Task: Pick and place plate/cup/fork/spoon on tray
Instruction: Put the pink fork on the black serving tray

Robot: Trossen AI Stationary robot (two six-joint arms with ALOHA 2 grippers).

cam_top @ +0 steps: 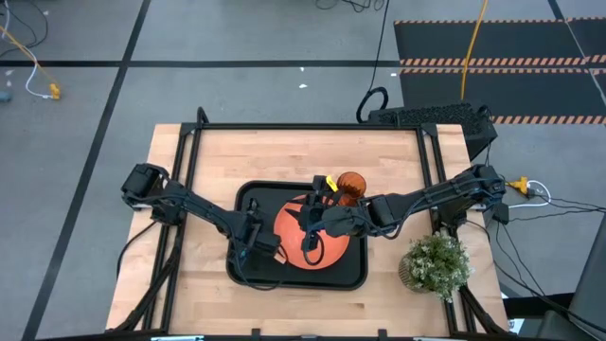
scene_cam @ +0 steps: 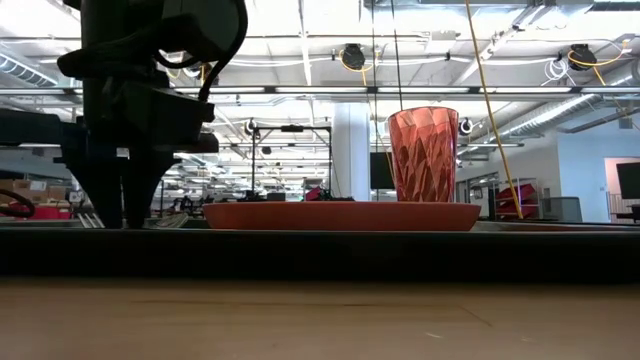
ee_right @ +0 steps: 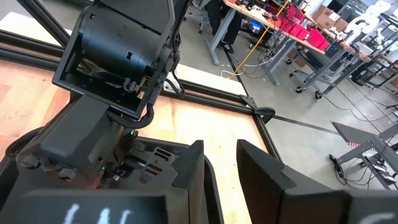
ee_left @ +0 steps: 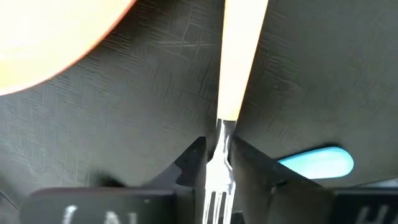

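Observation:
The black tray (cam_top: 355, 270) lies mid-table with the orange plate (cam_top: 327, 256) on it. The ribbed orange cup (scene_cam: 422, 155) stands by the plate's far right. On the tray's left part, the fork (ee_left: 239, 68), tan-handled with a silver neck, runs between the fingers of my left gripper (ee_left: 221, 146), which points down and is closing on it. The spoon's blue handle (ee_left: 317, 162) lies on the tray floor just beside one finger. My right gripper (ee_right: 221, 149) hangs open above the plate (cam_top: 311, 232), nothing between its fingers. My left gripper is closing on the fork's silver neck (ee_left: 222, 127), between the tan handle and the tines, with one finger (ee_left: 189, 162) on either side. The fingers come from above, pointing down, and lie across the fork. The handle stretches away along the tray floor.
A potted plant (cam_top: 436, 263) stands near the table's right front corner. The tray's raised rim (scene_cam: 320, 250) runs along its near side. Bare wood shows on the table's far side and to the tray's left.

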